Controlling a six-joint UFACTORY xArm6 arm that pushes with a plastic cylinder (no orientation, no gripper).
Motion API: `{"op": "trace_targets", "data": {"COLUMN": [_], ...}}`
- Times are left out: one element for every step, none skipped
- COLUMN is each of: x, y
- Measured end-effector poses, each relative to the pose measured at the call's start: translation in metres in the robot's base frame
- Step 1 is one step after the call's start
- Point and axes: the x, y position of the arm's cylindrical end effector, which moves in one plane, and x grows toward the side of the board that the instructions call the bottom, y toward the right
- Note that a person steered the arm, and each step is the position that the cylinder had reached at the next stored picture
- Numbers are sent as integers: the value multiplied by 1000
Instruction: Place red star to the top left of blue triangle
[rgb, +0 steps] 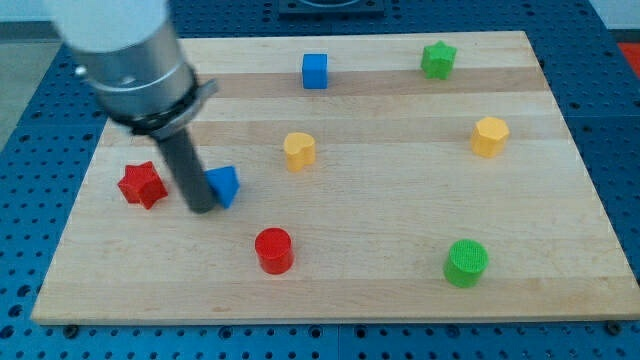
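The red star (141, 184) lies at the board's left side. The blue triangle (224, 185) lies just to its right, at about the same height. My tip (200, 207) stands between them, touching or almost touching the blue triangle's left edge, and a short gap right of the red star. The rod and arm body rise toward the view's top left and hide part of the board there.
A red cylinder (273, 250) lies below and right of the triangle. A yellow block (299, 150) sits mid-board, a blue cube (315, 71) at top centre, a green star (438, 60) top right, a yellow hexagon (490, 136) right, a green cylinder (466, 262) bottom right.
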Motion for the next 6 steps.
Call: {"op": "trace_targets", "data": {"x": [-16, 45, 80, 54, -12, -49], "y": [21, -32, -86, -128, -101, -84]}}
